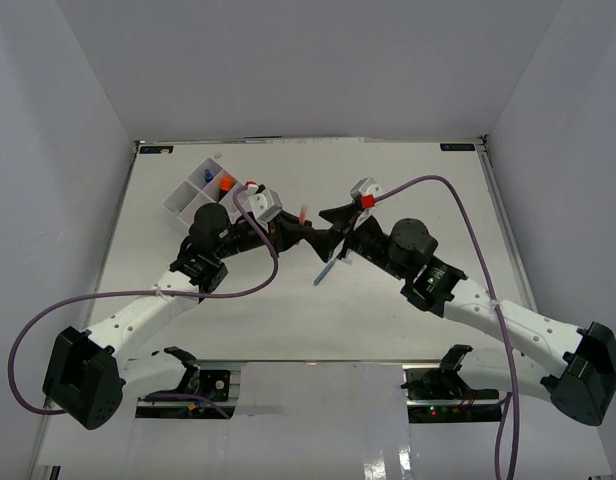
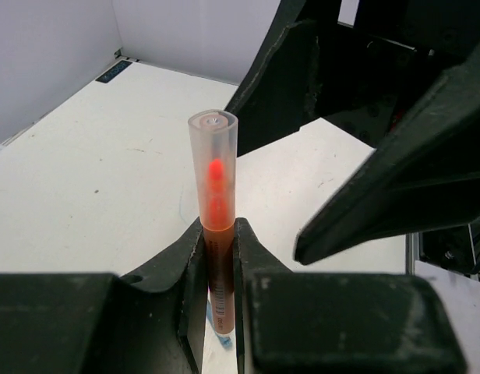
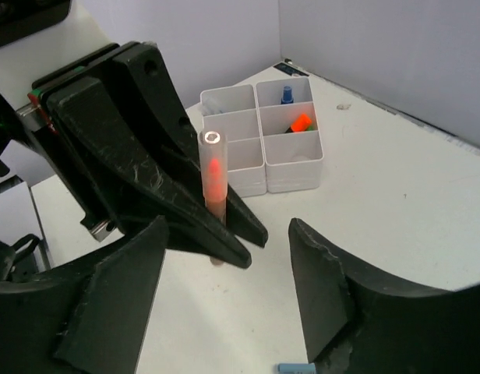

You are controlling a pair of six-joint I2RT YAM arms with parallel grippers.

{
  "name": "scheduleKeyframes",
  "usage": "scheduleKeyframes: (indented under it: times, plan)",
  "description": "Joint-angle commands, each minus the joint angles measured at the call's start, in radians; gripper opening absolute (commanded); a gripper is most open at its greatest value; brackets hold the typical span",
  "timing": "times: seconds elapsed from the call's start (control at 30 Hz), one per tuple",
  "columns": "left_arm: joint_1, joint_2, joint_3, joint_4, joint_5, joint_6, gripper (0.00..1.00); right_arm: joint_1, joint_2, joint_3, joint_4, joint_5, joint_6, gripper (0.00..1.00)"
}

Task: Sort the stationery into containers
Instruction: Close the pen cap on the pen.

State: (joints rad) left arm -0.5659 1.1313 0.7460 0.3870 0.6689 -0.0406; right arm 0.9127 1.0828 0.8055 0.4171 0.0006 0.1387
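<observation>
1. seen from above, the left gripper (image 1: 304, 233) and the right gripper (image 1: 328, 232) faced each other tip to tip near the middle of the table (image 1: 408, 330).
2. the left gripper (image 2: 219, 234) was clamped on the pink pen (image 2: 214, 167), pinching its lower barrel. the pen stood upright with its clear cap end up.
3. the right gripper (image 3: 228, 227) had its jaws spread wide. the pink pen (image 3: 213, 167) and the left gripper's tips stood in the gap between its fingers (image 3: 107, 300), and the right gripper gripped nothing.
4. the tray (image 1: 180, 203) sat at 10 o'clock from the two grippers, well apart from them, near the table's far left corner.
5. in the right wrist view, the tray (image 3: 296, 161) held an orange-capped highlighter (image 3: 301, 122) in one compartment. a blue-capped bottle (image 3: 287, 94) stood in the adjoining compartment behind it.
6. a blue pen (image 1: 328, 268) lay flat on the table at 5 o'clock from the pink pen (image 1: 302, 213), just beside the right gripper, with its upper end hidden under that gripper.
</observation>
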Motion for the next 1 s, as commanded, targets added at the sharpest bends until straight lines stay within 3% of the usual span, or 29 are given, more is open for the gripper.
scheduleKeyframes:
  times: [0.0,0.07,0.13,0.3,0.63,0.97]
  plan:
    - [0.000,-0.021,0.007,0.059,-0.005,0.013,0.00,0.008,-0.058,0.038,-0.078,-0.005,-0.021,0.71]
    - [0.000,-0.021,0.007,0.056,-0.006,0.013,0.00,0.008,-0.076,0.064,-0.122,-0.005,-0.022,0.83]
    - [0.000,-0.021,0.009,0.050,-0.008,0.013,0.00,0.008,-0.103,0.083,-0.159,0.047,-0.027,0.89]
    - [0.000,-0.016,0.015,0.036,0.000,0.004,0.00,0.008,-0.100,0.182,-0.227,0.056,-0.043,0.89]
    - [0.000,-0.007,0.033,0.009,-0.005,-0.013,0.00,0.008,0.054,0.348,-0.307,0.101,-0.044,0.68]
    - [0.000,-0.001,0.058,-0.019,-0.009,-0.045,0.00,0.008,0.127,0.380,-0.296,0.072,-0.041,0.50]
